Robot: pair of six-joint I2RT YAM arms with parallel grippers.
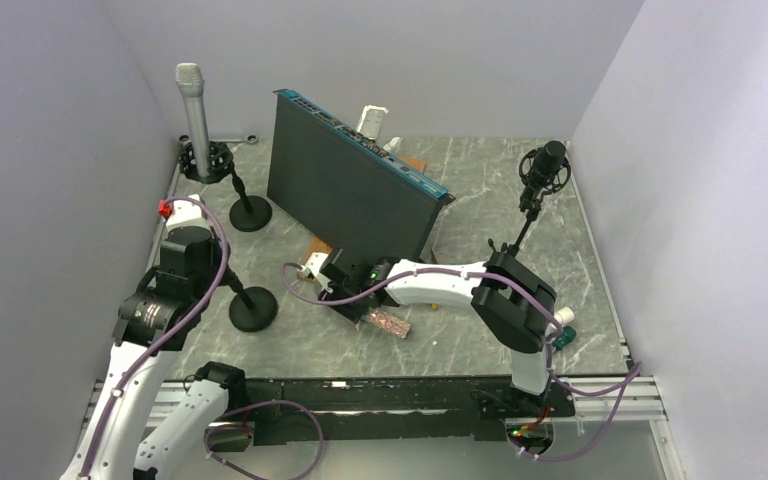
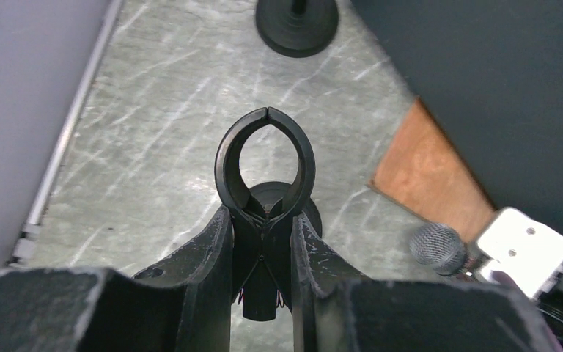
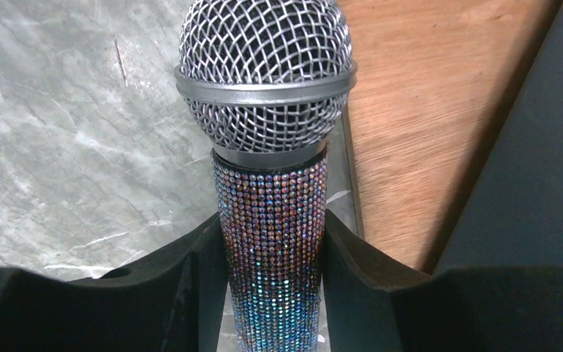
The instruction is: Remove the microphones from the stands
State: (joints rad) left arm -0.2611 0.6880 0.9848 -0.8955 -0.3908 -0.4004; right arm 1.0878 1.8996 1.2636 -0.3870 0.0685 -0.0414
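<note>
I am opening my right gripper (image 3: 273, 238) around the microphone (image 3: 265, 73). It is out of the stand (image 1: 253, 310), on the table (image 3: 59, 147) beside a wooden board (image 3: 425, 110). My left gripper (image 2: 264, 235) is pinching the stand's clip (image 2: 265, 147), a smooth black ring that is sitting empty. I am thinking the big step is done and only letting the microphone go is left. Its head is shiny wire mesh, and its handle is glittering with tiny gems.

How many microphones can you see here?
3. The silver microphone stands upright at back left, the black studio microphone sits at back right, and the glittery microphone is between the right gripper's fingers near the middle. The black box might hide more.
</note>
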